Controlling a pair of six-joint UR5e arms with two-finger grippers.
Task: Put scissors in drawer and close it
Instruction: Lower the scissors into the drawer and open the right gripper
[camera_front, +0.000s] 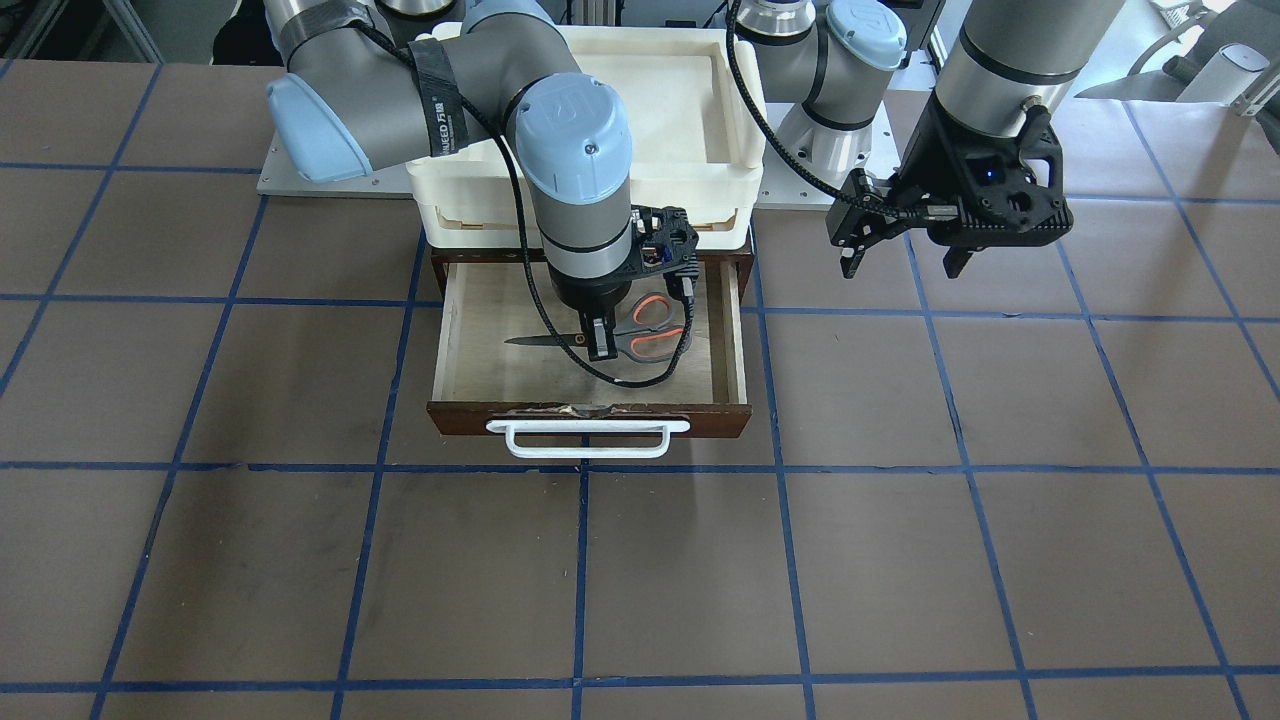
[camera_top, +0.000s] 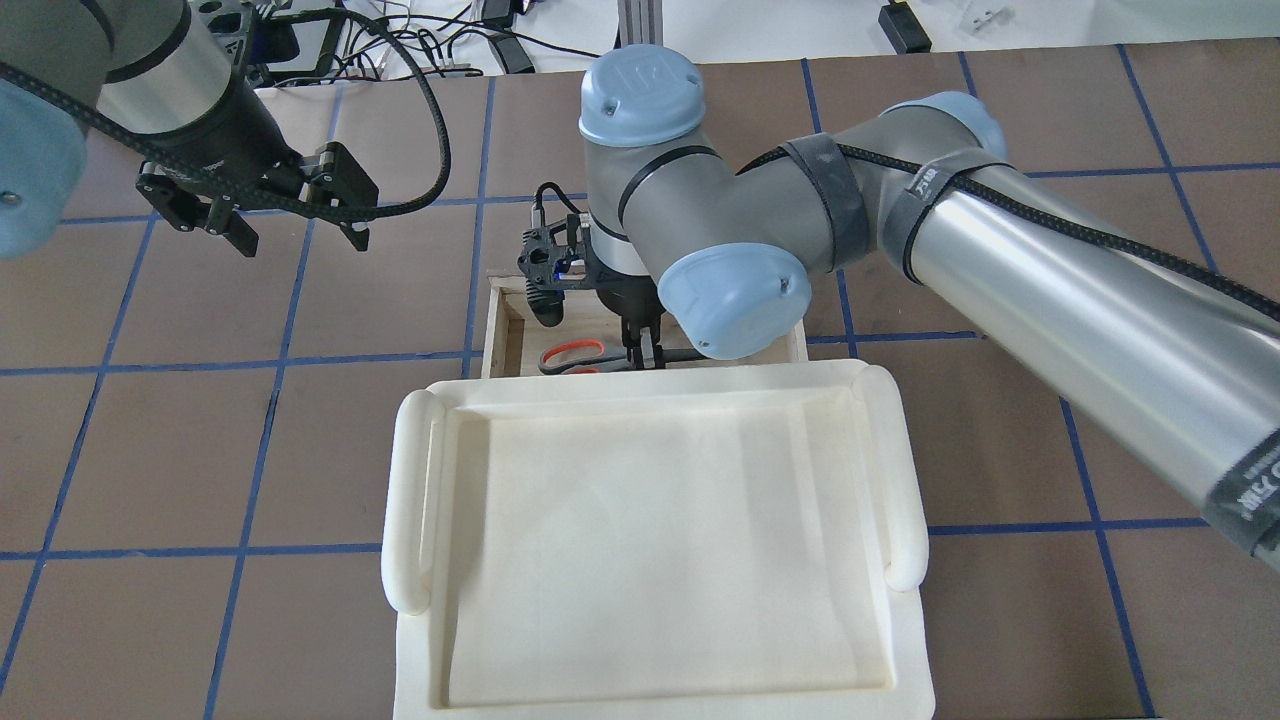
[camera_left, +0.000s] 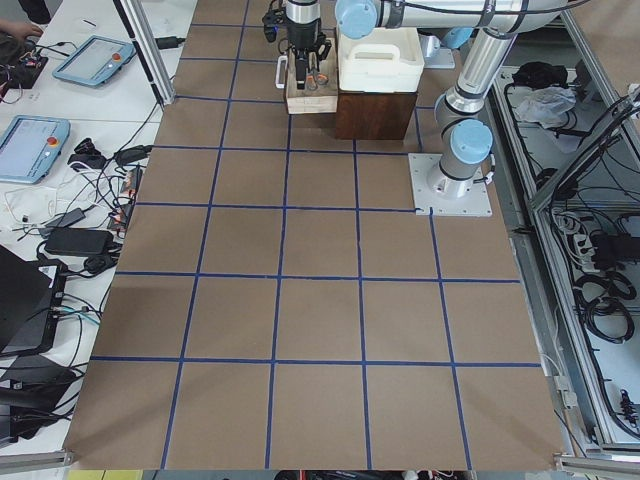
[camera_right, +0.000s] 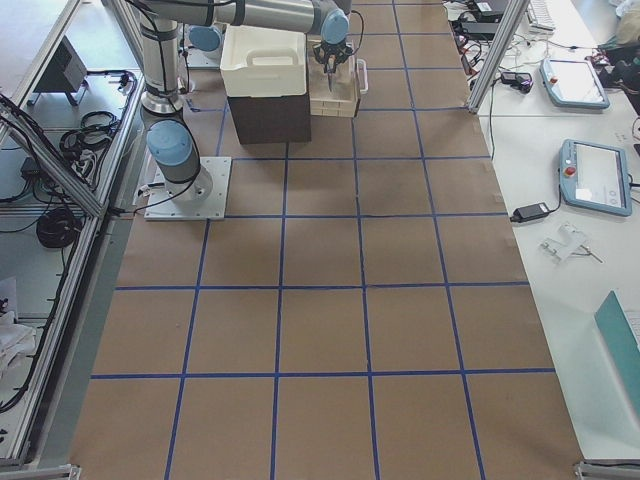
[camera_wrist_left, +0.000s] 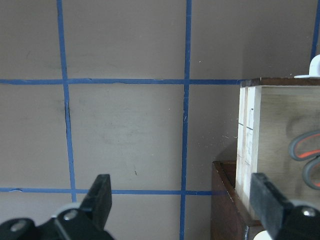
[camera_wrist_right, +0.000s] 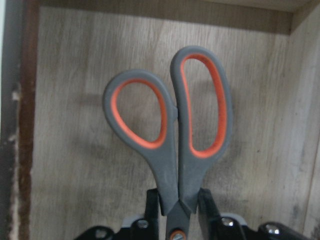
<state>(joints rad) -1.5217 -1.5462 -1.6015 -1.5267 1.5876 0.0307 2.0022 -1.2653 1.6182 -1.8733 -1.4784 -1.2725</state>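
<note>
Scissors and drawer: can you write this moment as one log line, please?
right pincer shut on scissors | scissors inside drawer | drawer open | left pincer open, beside drawer

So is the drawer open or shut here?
Open. The drawer is pulled out from under the white tray, its plywood floor is exposed, and the scissors are inside.

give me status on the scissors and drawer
right gripper shut on scissors, low inside open drawer. left gripper open, beside the drawer. only the right gripper blocks closing.
</note>
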